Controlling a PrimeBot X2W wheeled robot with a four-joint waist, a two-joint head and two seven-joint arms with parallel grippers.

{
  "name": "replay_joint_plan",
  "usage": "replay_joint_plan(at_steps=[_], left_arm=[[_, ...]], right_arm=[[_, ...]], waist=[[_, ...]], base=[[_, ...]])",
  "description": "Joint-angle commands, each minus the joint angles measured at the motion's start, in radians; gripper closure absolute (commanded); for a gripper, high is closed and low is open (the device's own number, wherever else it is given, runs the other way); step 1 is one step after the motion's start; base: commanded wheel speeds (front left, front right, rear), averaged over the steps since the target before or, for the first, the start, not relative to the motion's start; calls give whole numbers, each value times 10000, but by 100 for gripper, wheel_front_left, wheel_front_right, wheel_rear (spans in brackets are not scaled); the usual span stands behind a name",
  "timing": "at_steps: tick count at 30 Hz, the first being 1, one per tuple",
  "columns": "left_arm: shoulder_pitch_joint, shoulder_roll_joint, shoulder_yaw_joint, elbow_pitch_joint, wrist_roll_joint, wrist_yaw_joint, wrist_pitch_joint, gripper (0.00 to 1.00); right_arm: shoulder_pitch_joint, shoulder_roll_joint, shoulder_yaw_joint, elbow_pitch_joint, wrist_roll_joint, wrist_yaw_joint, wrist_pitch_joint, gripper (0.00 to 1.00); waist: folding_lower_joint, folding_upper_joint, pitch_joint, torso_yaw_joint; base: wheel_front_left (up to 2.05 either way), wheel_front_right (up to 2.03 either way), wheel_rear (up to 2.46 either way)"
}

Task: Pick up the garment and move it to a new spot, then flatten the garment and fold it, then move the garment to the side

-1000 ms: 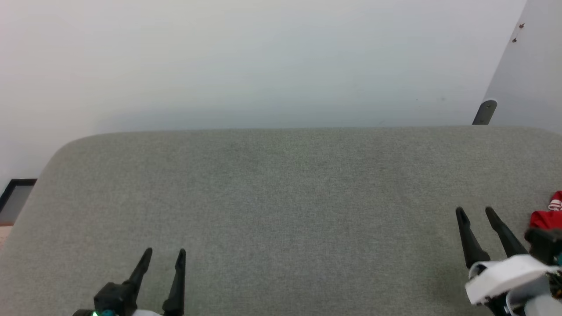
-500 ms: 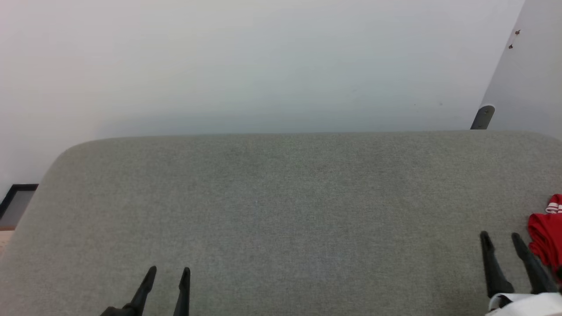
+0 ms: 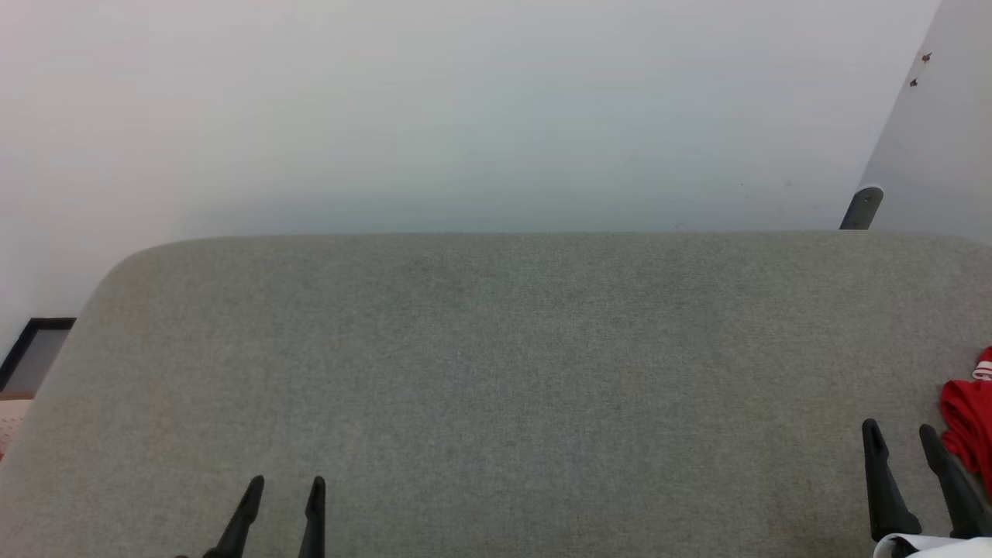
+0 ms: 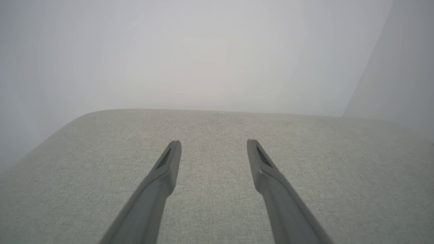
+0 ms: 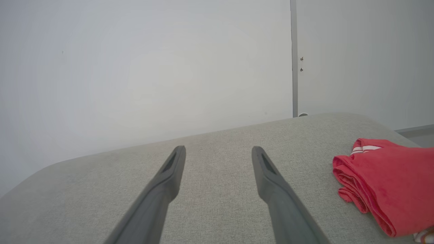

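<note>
You see the shirt (image 5: 383, 179) lying as a folded red bundle at the right edge of the grey fabric tabletop (image 3: 496, 349), with its striped trim (image 5: 364, 148) showing at the far end. Your right claw (image 3: 899, 430) stands wide open and empty just beside the shirt, not touching it. Your left claw (image 3: 285, 484) is also wide open and empty, well apart from the shirt, over bare cloth at the front left.

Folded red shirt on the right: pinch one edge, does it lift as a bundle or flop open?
Probably flops open: the garment is soft cloth in loose stacked layers, so a one-edge pinch likely lifts only some. Likely light, being thin. Pushed, it would probably bunch rather than slide on the woven grey surface.
</note>
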Motion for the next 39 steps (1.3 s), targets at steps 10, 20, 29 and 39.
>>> replay_joint_plan(at_steps=[10,20,29,39], left_arm=[[166,-100,11,-235,-234,-20,-5,0],[308,-208,-9,37,-481,3,38,100],[-95,-220,56,234,-2230,9,443,100],[-513,-245,127,473,-3951,0,852,100]], right_arm=[[193,149,-84,-155,-38,-11,105,0],[215,299,-98,291,179,0,160,100],[-81,409,-149,468,1620,-1,483,100],[-363,523,-181,642,3069,-2,787,100]], waist=[[0,0,-37,-62],[0,0,-64,-107],[0,0,-3,-124],[0,0,65,-143]], base=[[0,0,0],[0,0,0],[0,0,0],[0,0,0]])
